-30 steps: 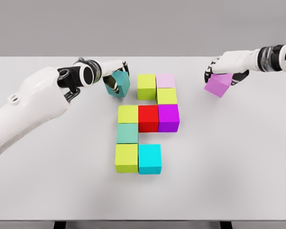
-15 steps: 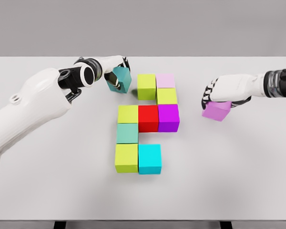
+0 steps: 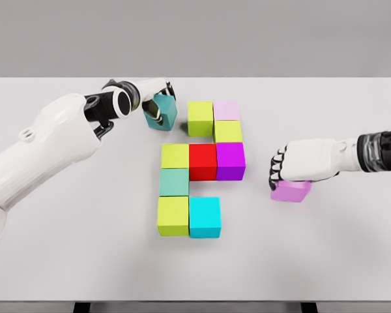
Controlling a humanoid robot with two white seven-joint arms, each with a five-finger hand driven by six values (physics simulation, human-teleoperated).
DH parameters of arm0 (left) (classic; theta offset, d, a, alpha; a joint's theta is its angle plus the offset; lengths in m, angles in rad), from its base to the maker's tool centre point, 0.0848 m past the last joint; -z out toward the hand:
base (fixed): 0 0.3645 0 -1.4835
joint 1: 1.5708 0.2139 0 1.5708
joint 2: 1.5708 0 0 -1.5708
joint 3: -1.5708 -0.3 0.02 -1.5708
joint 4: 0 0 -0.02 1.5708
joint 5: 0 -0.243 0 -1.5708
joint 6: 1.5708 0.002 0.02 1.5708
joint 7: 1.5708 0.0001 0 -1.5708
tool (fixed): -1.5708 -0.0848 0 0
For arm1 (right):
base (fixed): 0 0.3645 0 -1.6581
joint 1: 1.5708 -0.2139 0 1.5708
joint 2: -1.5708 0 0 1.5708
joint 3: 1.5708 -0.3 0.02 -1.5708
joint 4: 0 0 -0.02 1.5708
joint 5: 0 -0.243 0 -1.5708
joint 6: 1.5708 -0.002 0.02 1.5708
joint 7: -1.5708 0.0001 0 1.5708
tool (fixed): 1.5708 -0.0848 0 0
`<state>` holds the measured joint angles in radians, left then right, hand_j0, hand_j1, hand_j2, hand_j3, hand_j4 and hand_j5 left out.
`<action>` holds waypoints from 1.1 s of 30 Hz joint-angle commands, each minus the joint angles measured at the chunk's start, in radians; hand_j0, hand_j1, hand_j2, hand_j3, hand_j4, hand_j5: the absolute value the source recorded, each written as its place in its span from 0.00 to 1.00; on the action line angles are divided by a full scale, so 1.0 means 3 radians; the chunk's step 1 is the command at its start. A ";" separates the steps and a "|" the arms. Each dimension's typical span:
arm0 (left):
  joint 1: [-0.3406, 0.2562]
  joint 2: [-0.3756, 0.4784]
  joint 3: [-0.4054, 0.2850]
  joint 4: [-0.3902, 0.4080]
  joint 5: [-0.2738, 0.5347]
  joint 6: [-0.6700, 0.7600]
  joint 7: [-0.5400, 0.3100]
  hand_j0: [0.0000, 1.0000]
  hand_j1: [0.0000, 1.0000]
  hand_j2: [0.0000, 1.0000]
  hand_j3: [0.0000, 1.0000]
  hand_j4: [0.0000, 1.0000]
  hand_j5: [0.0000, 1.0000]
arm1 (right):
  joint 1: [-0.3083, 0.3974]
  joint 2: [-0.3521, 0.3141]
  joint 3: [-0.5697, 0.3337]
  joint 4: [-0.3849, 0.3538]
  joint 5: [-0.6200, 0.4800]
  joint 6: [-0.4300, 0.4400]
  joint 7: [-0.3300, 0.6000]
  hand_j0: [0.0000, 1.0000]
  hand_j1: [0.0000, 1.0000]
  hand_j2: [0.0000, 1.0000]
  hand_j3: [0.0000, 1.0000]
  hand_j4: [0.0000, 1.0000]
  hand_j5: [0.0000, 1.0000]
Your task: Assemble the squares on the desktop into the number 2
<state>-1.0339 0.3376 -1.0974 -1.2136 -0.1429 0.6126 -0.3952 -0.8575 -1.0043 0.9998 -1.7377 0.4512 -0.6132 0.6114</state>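
On the white desk (image 3: pixel 85 261), a lime cube (image 3: pixel 173 216) and a cyan cube (image 3: pixel 204 217) form the nearest row of the block figure. Right of it, the right hand (image 3: pixel 293 166) grips a violet cube (image 3: pixel 290 191) (mostly covered from above). Farthest back, the left hand (image 3: pixel 158 98) clasps a teal cube (image 3: pixel 164 113) beside the lime top block (image 3: pixel 200 118).

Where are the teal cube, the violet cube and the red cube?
teal cube (image 3: pixel 167 112), head view, on its right face beside the left hand's fingers.
violet cube (image 3: pixel 290 192), head view, on its front face below the right hand.
red cube (image 3: pixel 202 156), head view, on its top face.
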 commanded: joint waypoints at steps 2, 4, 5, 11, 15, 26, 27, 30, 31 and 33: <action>0.0000 -0.0001 0.0002 0.0021 -0.0025 -0.0006 -0.0002 0.48 0.48 0.48 0.48 0.48 0.48 | 0.0000 -0.0007 0.0001 -0.0052 -0.0016 0.0008 -0.0002 0.62 0.62 0.62 0.62 0.62 0.62; 0.0000 -0.0001 0.0002 0.0016 -0.0030 -0.0006 -0.0002 0.55 0.55 0.55 0.55 0.55 0.55 | 0.0010 -0.0001 -0.0004 -0.0057 -0.0041 0.0008 -0.0002 0.61 0.61 0.61 0.61 0.61 0.61; 0.0000 -0.0001 0.0002 0.0016 -0.0030 -0.0006 -0.0002 0.60 0.60 0.60 0.60 0.60 0.60 | 0.0010 0.0004 -0.0004 -0.0052 -0.0154 0.0008 -0.0002 0.61 0.61 0.61 0.61 0.61 0.61; 0.0000 -0.0006 0.0002 0.0016 -0.0030 -0.0006 -0.0002 0.74 0.74 0.74 0.74 0.74 0.74 | 0.0000 0.0091 0.0001 -0.0052 -0.0169 0.0008 -0.0002 0.63 0.63 0.63 0.63 0.63 0.63; 0.0000 -0.0006 0.0002 0.0006 -0.0025 -0.0006 -0.0007 0.82 0.82 0.82 0.82 0.82 0.82 | -0.0010 0.0182 0.0006 -0.0057 -0.0226 0.0008 -0.0002 0.63 0.63 0.63 0.63 0.63 0.63; -0.0015 0.0025 0.0002 -0.0020 -0.0009 -0.0006 -0.0150 0.90 0.90 0.90 0.90 0.90 0.90 | -0.0010 0.0224 0.0042 -0.0062 -0.0307 0.0008 -0.0002 0.63 0.63 0.63 0.63 0.63 0.63; -0.0036 0.0071 0.0012 -0.0030 -0.0009 -0.0006 -0.0262 0.90 0.90 0.90 0.90 0.90 0.90 | -0.0010 0.0218 0.0042 -0.0067 -0.0307 0.0008 -0.0002 0.63 0.63 0.63 0.63 0.63 0.63; -0.0082 0.0408 0.0038 -0.0030 0.0001 -0.0415 -0.0380 0.91 0.91 0.91 0.91 0.91 0.91 | -0.0005 0.0218 0.0042 -0.0067 -0.0410 0.0008 -0.0002 0.63 0.63 0.63 0.63 0.63 0.63; -0.0102 0.0521 0.0038 -0.0030 0.0021 -0.0604 -0.0380 0.96 0.96 0.96 0.96 0.96 0.96 | -0.0005 0.0218 0.0052 -0.0067 -0.0425 0.0008 -0.0002 0.63 0.63 0.63 0.63 0.63 0.63; -0.0107 0.0690 0.0038 -0.0025 0.0032 -0.0764 -0.0380 1.00 1.00 1.00 1.00 1.00 1.00 | -0.0005 0.0218 0.0073 -0.0073 -0.0446 0.0008 -0.0002 0.63 0.63 0.63 0.63 0.63 0.63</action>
<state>-1.0722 0.4891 -1.0880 -1.2215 -0.1342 0.4515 -0.5000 -0.8590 -0.9380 1.0187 -1.7581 0.3327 -0.6133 0.6112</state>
